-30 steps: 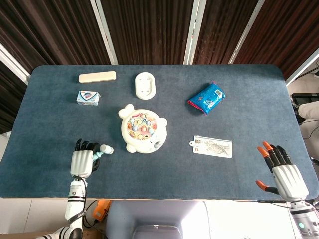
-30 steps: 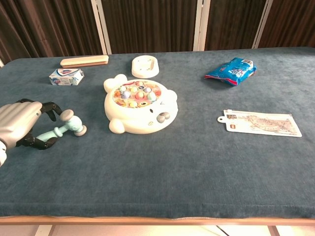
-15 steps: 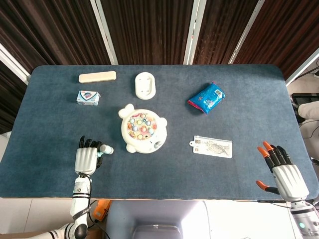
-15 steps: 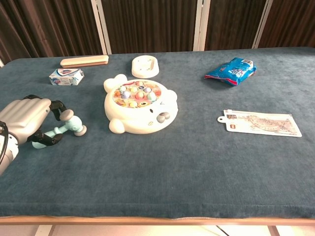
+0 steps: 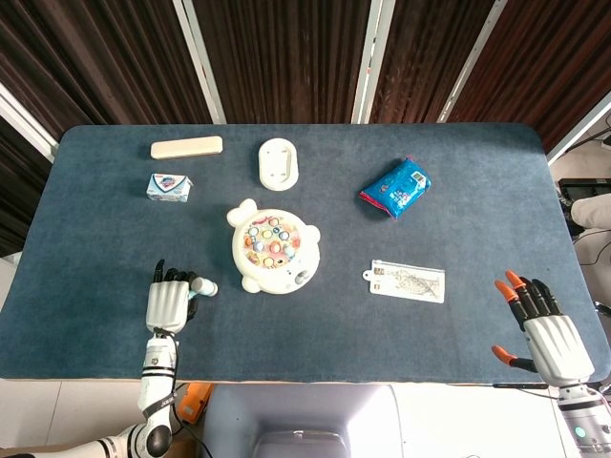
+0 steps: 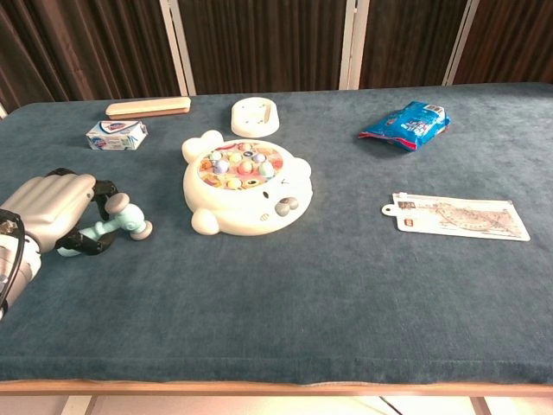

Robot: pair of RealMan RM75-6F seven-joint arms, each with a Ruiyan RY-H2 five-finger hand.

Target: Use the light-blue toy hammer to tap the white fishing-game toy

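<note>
Chest view shows my left hand curled around the light-blue toy hammer on the table, its head poking out toward the nearby white fishing-game toy. My right hand is splayed, holding nothing.

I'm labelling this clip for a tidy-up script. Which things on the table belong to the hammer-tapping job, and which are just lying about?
Belongs to the job:
light-blue toy hammer, lying on the table
white fishing-game toy
left hand, its fingers curled around the hammer's handle

Just lying about:
wooden block
soap box
white oval dish
blue snack bag
flat printed card
</note>
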